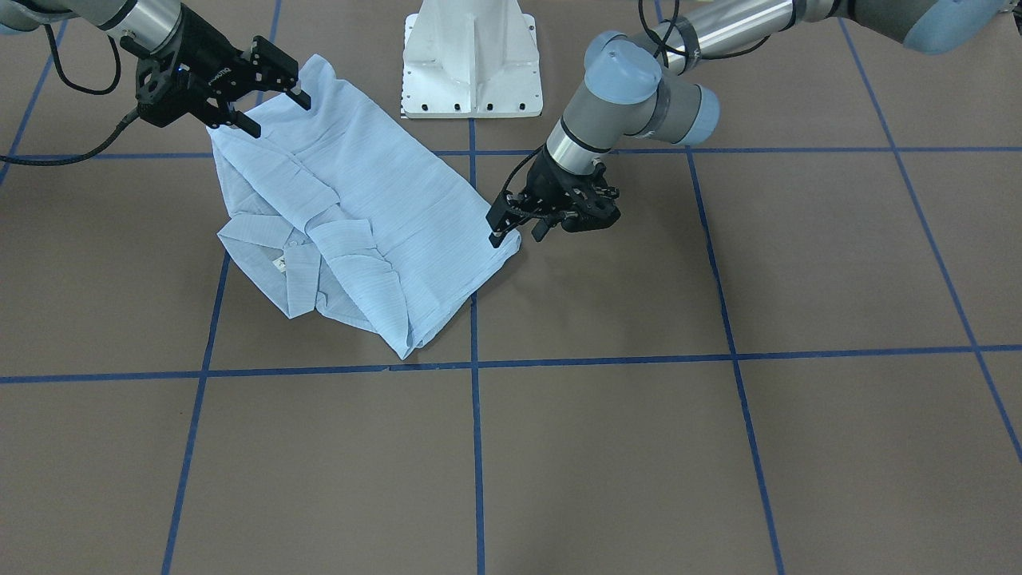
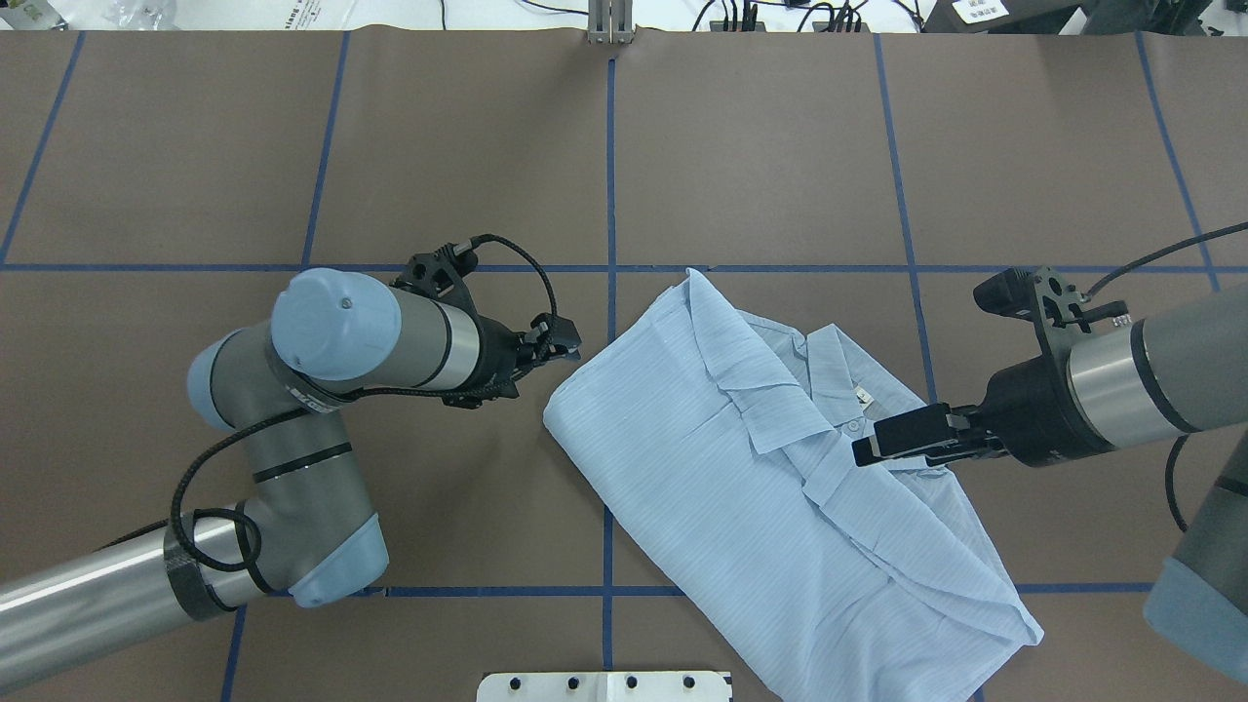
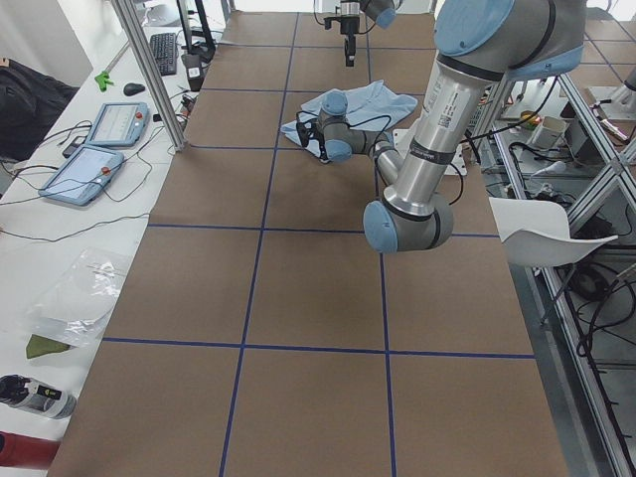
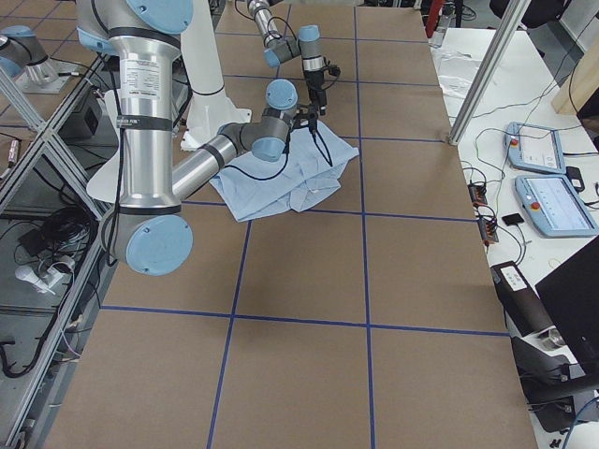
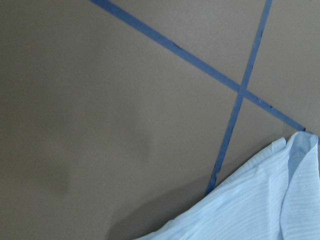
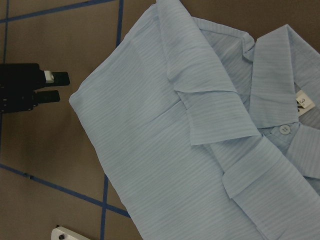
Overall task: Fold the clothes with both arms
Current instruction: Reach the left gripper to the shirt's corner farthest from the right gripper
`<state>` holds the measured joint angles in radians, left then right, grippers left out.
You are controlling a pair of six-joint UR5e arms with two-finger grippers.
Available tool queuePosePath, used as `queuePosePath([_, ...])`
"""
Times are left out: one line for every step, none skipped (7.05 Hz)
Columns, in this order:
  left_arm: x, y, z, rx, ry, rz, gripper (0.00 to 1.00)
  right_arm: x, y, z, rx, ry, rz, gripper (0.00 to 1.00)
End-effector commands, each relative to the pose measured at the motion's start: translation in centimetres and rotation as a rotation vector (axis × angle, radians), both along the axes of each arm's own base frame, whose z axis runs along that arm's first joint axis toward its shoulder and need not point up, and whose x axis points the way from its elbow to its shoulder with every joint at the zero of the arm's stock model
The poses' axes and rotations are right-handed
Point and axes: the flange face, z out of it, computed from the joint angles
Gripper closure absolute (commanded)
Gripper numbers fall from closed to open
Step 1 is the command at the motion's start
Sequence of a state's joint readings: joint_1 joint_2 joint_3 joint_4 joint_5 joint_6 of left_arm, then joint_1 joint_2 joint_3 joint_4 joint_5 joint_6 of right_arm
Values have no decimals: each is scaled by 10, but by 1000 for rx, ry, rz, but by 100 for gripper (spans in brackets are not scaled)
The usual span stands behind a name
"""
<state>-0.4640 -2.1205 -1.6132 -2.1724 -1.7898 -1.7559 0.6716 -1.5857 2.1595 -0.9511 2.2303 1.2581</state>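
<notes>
Lying folded on the bench (image 1: 718, 447), the shirt (image 1: 383, 216) (collar up) has the left pincer (image 1: 519, 235) parted beside one corner, right pincer (image 1: 277, 115) agape above another, both empty.

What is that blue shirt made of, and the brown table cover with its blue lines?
Shirt: likely thin woven cotton or a blend, matte; fine stripes, soft creases. Its button: probably white plastic, slightly shiny. Table cover: seemingly matte brown paper or card; flat, no weave visible. Blue lines: probably adhesive tape; slightly uneven edges.
</notes>
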Motion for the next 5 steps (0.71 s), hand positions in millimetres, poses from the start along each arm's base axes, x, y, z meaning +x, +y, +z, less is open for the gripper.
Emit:
queuePosePath([22,4,8,-7,-29,9,26,-1,-3,3,-4,5,5,0])
queuePosePath([24,4,6,-7,-28,10,37,-1,-3,4,-6,7,5,0])
queuePosePath([24,4,8,-7,-30,12,55,0,-3,4,-6,7,6,0])
queuePosePath([22,5,7,-4,-28,15,72,-1,-3,5,-7,8,5,0])
queuePosePath([19,4,7,-4,-26,14,92,0,-3,5,-8,10,6,0])
